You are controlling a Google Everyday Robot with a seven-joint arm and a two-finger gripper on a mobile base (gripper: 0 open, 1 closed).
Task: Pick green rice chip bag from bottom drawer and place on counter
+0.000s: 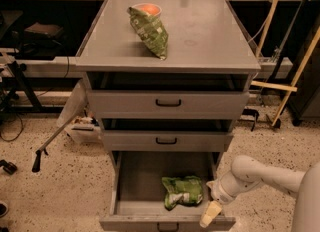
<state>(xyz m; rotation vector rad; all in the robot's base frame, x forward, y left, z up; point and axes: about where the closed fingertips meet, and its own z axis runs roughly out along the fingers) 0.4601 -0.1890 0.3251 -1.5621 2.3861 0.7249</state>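
Counter (210, 31) bears an olive bag (150, 31) — bottom drawer (142, 178) holds green rice chip bag (183, 192), jaws beside.

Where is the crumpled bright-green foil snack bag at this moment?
In the camera view, the crumpled bright-green foil snack bag lies in the open grey bottom drawer, at its front right, with the gripper just right of it.

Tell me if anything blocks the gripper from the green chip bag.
Nothing visible does. The gripper hangs at the front right corner of the open bottom drawer, just right of the green chip bag.
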